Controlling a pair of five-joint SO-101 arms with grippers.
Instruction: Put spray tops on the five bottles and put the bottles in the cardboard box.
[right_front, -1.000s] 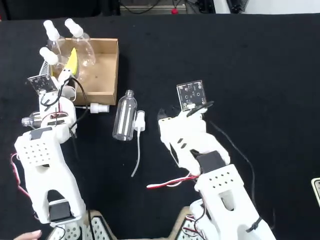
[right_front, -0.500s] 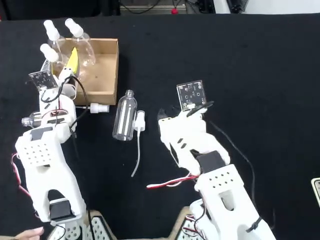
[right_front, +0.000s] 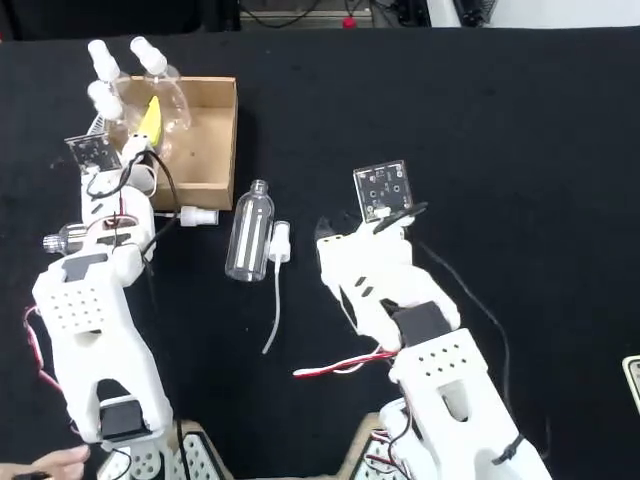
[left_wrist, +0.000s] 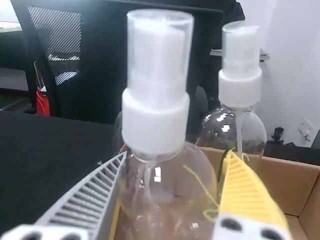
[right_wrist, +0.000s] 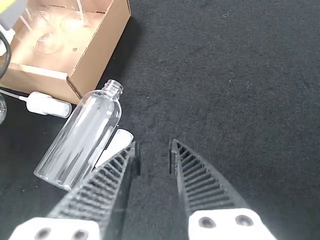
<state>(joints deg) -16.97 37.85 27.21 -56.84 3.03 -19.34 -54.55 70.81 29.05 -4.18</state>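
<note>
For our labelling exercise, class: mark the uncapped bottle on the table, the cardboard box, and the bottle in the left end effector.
Uncapped bottle (right_front: 248, 235): high view, middle of body.
Cardboard box (right_front: 205, 150): high view, bare floor.
Held bottle (left_wrist: 156, 117): left wrist view, spray-top collar.

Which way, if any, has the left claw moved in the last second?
Yes. The left claw, shut on a bottle, has shifted toward the far end of the box, away from its near wall.

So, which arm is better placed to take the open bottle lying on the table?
Right. The right gripper is mostly shut but empty, close beside the open bottle, while the left gripper is shut on a capped bottle at the box.
</note>
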